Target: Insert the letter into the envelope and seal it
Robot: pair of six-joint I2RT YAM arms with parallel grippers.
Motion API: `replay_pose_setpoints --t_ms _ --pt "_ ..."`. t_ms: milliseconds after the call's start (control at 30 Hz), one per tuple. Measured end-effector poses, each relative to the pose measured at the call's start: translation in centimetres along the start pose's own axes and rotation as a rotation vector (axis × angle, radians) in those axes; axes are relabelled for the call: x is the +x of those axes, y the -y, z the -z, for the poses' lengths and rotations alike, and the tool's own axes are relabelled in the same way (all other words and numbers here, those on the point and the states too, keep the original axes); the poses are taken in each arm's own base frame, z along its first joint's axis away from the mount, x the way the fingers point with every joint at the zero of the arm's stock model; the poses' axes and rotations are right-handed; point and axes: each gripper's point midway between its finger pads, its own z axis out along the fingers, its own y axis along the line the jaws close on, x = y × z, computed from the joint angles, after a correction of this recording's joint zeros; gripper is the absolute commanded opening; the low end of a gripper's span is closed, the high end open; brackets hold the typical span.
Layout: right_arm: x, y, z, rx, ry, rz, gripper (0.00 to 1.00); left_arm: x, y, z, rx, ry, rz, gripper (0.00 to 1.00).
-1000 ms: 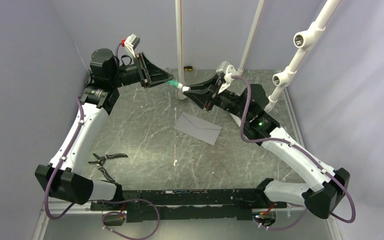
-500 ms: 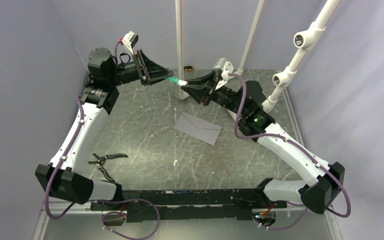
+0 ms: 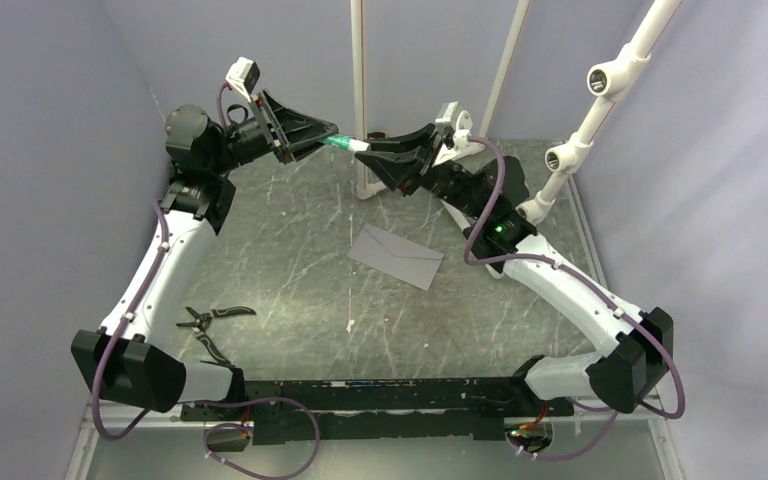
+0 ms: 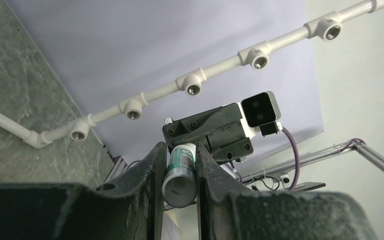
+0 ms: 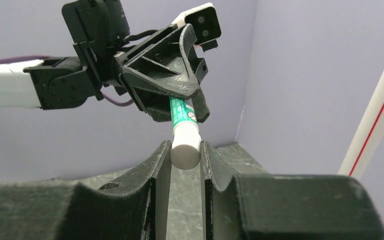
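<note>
Pliers (image 3: 210, 318) lie by the left arm, the envelope (image 3: 397, 256) lies flat mid-table, and above it the left gripper (image 3: 332, 138) and right gripper (image 3: 370, 147) together clamp a single green-labelled tube (image 3: 345, 143), its print unreadable.

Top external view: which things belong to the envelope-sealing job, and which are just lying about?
Job: flat grey paper envelope; green-and-white glue stick, gripped by left fingers and right fingers. Tan letter not in sight.
Lying about: black-handled metal pliers; small white scrap.
</note>
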Motion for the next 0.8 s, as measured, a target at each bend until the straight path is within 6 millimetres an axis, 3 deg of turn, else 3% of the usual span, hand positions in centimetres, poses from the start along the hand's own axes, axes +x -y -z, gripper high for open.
replay_pose_setpoints --t_ms 267,800 --pt "-2.2 -0.3 -1.6 -0.065 0.096 -0.020 0.05 -0.9 2.3 0.5 0.043 0.069 -0.018 0.02" --pt "-3.2 -1.3 -3.0 -0.171 0.108 -0.117 0.00 -1.3 3.6 0.7 0.076 0.093 -0.017 0.03"
